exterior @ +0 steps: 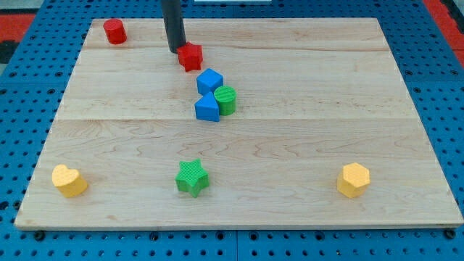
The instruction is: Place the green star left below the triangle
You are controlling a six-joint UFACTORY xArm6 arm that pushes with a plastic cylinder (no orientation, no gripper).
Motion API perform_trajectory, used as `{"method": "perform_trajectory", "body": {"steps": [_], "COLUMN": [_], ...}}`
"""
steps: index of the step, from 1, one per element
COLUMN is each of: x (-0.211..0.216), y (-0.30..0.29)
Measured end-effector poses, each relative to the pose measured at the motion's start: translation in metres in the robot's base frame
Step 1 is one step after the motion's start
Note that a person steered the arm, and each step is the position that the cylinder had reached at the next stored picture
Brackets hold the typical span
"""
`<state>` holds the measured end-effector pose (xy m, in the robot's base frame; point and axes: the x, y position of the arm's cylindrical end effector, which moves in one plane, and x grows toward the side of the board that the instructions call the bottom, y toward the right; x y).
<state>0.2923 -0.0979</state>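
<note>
Camera view, single moment: wooden board (290, 196) on a blue pegboard surface (29, 80). The arm's dark rod comes down near the top edge, left of centre, and its tip (176, 51) sits touching or just beside the left face of a red block (191, 56) — shape unclear, possibly a star. The tool is a plain rod, so there is nothing to spread or close; it grips nothing and merely rests at the red block's side. Just below that block, toward the board's middle, a tight cluster: a blue cube (209, 80) at top, a blue triangle (206, 108) beneath it, and a green cylinder (225, 100) touching the triangle's right side. The green star (192, 177) lies well apart from the tip, near the bottom edge and a little left of centre, roughly straight below the triangle. A red cylinder (114, 31) stands at the top-left corner, a yellow heart (69, 180) near the bottom-left corner, a yellow hexagon (354, 180) toward the bottom-right corner. Judgement: the star has not yet been engaged; the step in hand is the approach. To do it well the tip should swing wide of the cluster on its left side, come round to the star's bottom-right flank, then push up and slightly left in short strokes — stopping short of the triangle so nothing in the cluster is nudged.
</note>
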Motion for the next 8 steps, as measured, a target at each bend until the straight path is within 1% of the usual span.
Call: {"method": "perform_trajectory", "body": {"steps": [2, 3, 5, 6, 7, 8], "x": [0.060, 0.084, 0.247, 0.306, 0.326, 0.307], "y": [0.005, -0.041, -0.044, -0.019, 0.017, 0.041]}}
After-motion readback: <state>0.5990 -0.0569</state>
